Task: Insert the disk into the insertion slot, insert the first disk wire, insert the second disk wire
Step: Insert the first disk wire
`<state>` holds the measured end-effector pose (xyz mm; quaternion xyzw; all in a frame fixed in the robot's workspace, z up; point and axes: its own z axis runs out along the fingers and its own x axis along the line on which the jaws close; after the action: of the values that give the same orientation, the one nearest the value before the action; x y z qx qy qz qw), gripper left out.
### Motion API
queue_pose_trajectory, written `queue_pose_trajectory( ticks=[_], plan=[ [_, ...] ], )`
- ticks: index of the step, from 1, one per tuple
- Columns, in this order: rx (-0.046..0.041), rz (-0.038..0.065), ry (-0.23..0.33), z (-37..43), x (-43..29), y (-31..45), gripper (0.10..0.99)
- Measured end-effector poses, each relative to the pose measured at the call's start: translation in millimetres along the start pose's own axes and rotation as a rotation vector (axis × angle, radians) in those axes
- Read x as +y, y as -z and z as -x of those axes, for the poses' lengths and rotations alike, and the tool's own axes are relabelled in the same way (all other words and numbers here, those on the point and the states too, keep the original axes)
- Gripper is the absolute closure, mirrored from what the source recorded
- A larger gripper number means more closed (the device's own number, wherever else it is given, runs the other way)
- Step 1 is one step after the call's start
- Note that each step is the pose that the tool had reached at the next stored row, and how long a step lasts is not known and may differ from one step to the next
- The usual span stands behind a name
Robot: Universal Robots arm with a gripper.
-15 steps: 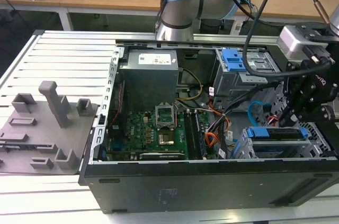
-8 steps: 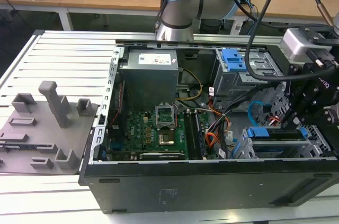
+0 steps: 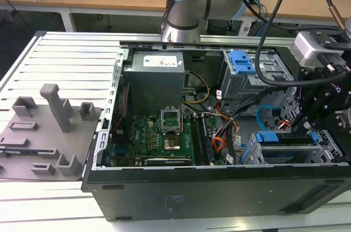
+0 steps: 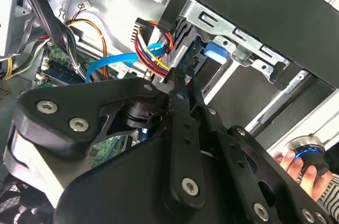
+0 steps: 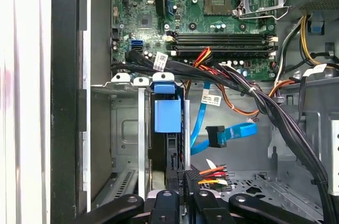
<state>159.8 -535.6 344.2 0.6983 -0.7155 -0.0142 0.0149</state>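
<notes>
The tool (image 5: pixel 184 186), pinching the first disk wire (image 5: pixel 212 172), is hovering just beside the disk (image 5: pixel 167 115), seated lengthwise in the slot (image 5: pixel 127 128) ahead.

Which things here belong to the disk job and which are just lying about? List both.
Job: disk in its blue frame, inside the grey drive cage; light-blue cable, end loose; red-yellow-black wire plug by the gripper.

Lying about: grey plastic fixture, power supply, motherboard, taller cage with blue latch.
</notes>
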Motion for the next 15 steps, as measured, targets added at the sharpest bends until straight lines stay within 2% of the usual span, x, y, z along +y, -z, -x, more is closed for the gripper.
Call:
queue_pose_trajectory(
  ticks=[11,15],
  plan=[
    [-0.0013,0.0,0.0,-1.5,-2.0,-1.5,0.918],
    [-0.0038,-0.001,0.0,-2.8,-1.3,2.5,0.918]
  ],
)
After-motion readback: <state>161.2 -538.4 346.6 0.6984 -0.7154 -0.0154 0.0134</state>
